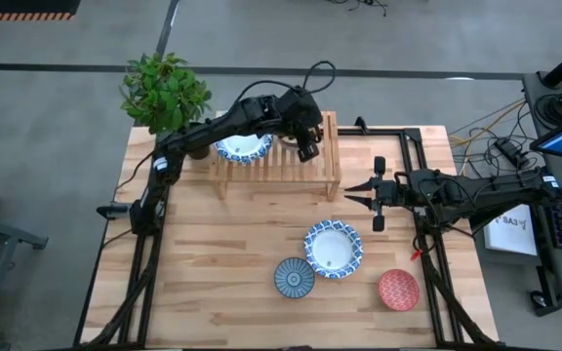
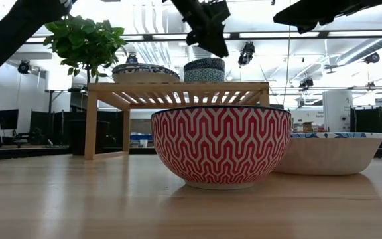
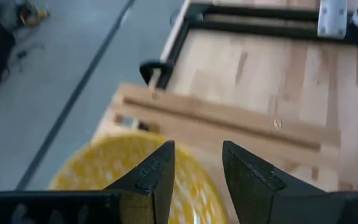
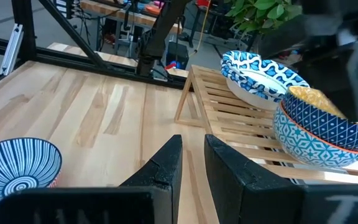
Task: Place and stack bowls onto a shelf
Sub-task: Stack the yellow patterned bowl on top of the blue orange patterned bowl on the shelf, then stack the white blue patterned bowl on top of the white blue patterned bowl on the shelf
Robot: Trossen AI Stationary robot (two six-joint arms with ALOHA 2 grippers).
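The light-wood shelf (image 1: 325, 168) stands at the table's far side. On its slatted top rest a wide white bowl with a blue-patterned rim (image 1: 242, 148) and, to its right, a blue-patterned bowl with a yellow inside (image 4: 316, 102), nested in a teal bowl with an orange rim (image 4: 303, 149). My left gripper (image 3: 197, 146) hangs open just above the yellow bowl (image 3: 123, 177), clear of it in the low view. On the table lie a white blue-rimmed bowl (image 1: 333, 249), a striped blue-grey bowl (image 1: 294, 277) and a red bowl (image 1: 398, 290). My right gripper (image 1: 351, 192) waits right of the shelf, narrowly open and holding nothing.
A potted plant (image 1: 164, 93) stands at the table's far left corner, beside the shelf's left end. The black frame of the arm mounts (image 1: 422, 146) runs along the table's right side. Bare planks lie between the shelf and the three loose bowls.
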